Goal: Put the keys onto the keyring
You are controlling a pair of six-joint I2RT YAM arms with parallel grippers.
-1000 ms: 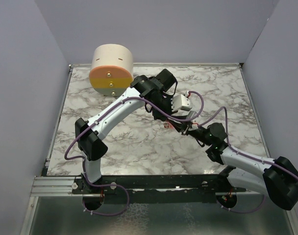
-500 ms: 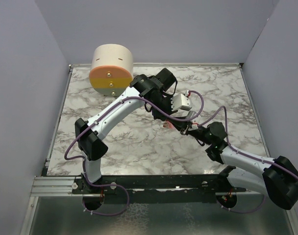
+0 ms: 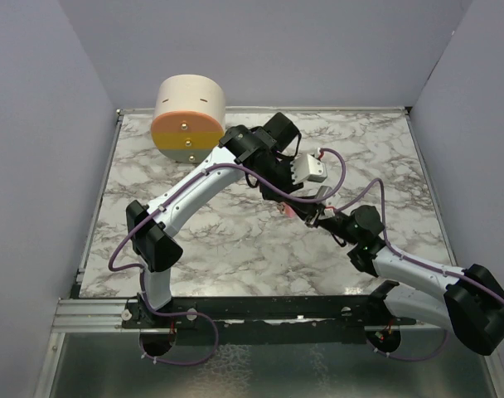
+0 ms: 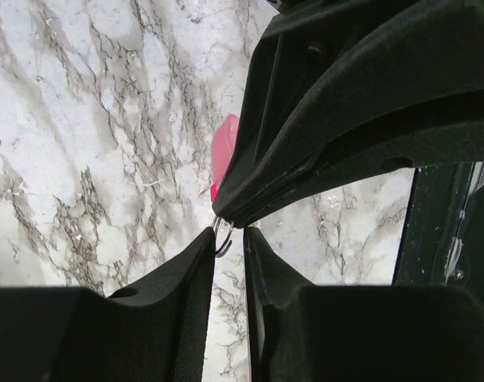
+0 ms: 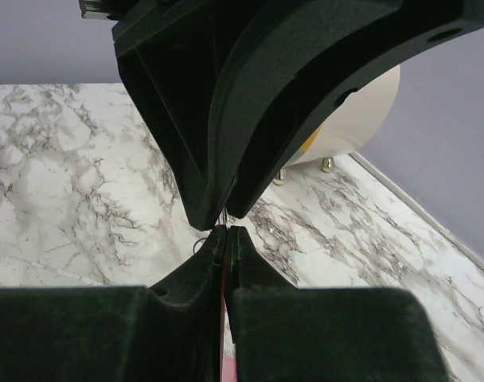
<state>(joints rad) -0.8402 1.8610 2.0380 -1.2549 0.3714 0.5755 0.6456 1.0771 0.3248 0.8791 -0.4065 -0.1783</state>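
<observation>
- The left fingers (image 4: 186,274) stood a narrow gap apart, their tips just beside the tips of the right fingers (image 5: 262,267).
- The right fingers were pressed together, with a thin red-pink edge showing in the seam between them.
- The keyring (image 4: 223,151) was up off the marble tabletop (image 3: 227,249), near its middle, where the two arms met.
- Its pink strip lay along the side of the right fingers. Its thin metal ring stuck out from their tips into the gap between the left fingers.
- I could not tell whether the left fingers were touching the ring.
- The small red key could not be told apart from the pink strip in any view.
- A round cream box (image 3: 188,118) with an orange and yellow face lay at the far left of the tabletop, well apart from both arms.
</observation>
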